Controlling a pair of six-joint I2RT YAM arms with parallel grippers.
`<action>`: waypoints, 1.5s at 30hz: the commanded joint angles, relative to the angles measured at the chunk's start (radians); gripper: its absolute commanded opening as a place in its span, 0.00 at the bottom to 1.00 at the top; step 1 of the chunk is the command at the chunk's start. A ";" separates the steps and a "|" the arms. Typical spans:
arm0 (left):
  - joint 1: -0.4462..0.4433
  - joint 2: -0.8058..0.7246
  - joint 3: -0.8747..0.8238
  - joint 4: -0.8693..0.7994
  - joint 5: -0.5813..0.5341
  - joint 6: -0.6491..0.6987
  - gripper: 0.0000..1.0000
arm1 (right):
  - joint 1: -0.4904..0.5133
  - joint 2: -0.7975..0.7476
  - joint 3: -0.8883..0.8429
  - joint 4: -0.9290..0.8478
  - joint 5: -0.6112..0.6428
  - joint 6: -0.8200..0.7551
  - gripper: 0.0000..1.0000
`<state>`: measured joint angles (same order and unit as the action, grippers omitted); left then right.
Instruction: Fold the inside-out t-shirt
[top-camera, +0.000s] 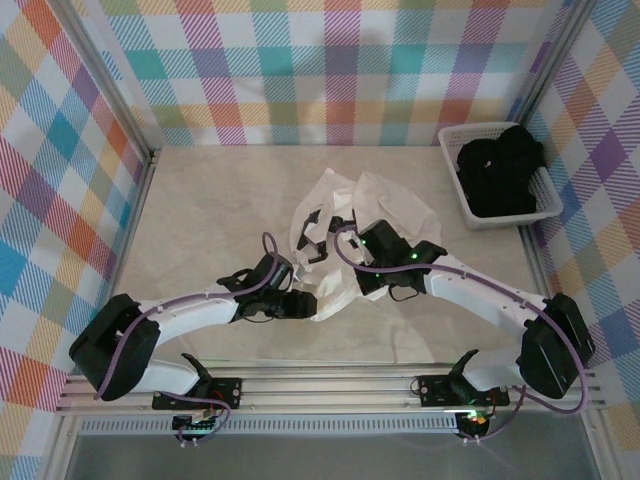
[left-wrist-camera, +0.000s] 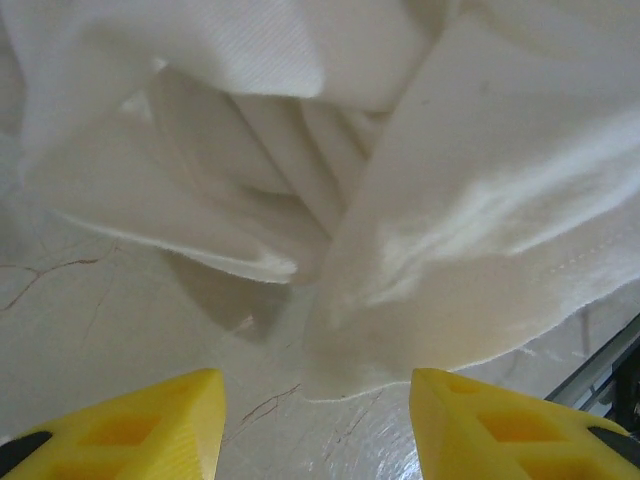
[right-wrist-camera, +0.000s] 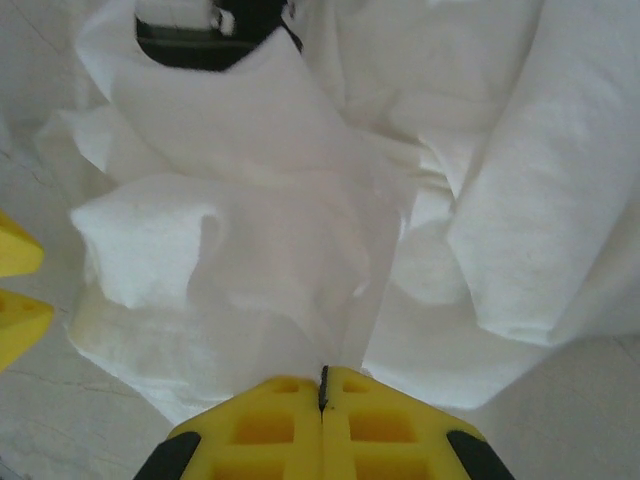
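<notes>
The white basket (top-camera: 505, 220) at the counter's (top-camera: 220, 200) far right corner held a black garment (top-camera: 500, 175), heaped to its rim, while the inside-out t-shirt (top-camera: 395, 210) lay crumpled mid-counter between my two arms. My left jaws stood open and empty just short of its near hem. My right jaws were pressed together and seemed to pinch a thin fold of the shirt, though the cloth hid the contact.

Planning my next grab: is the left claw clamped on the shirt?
No, the left claw stands wide open, and the t-shirt lies loose, not pinched.
</notes>
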<state>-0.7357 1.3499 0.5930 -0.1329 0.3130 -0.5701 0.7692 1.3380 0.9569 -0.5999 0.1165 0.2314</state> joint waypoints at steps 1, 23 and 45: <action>0.002 -0.051 -0.019 0.026 0.003 -0.036 0.52 | 0.002 -0.012 -0.043 -0.118 -0.001 0.083 0.00; -0.071 0.073 0.057 -0.020 0.031 -0.033 0.54 | -0.083 -0.087 -0.152 -0.116 -0.069 0.199 0.34; -0.072 0.050 0.069 -0.077 -0.032 -0.008 0.54 | -0.187 0.120 -0.250 0.163 -0.321 0.155 0.21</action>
<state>-0.7937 1.3903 0.6334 -0.1886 0.2760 -0.6018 0.5907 1.4528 0.7113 -0.4747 -0.1608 0.4126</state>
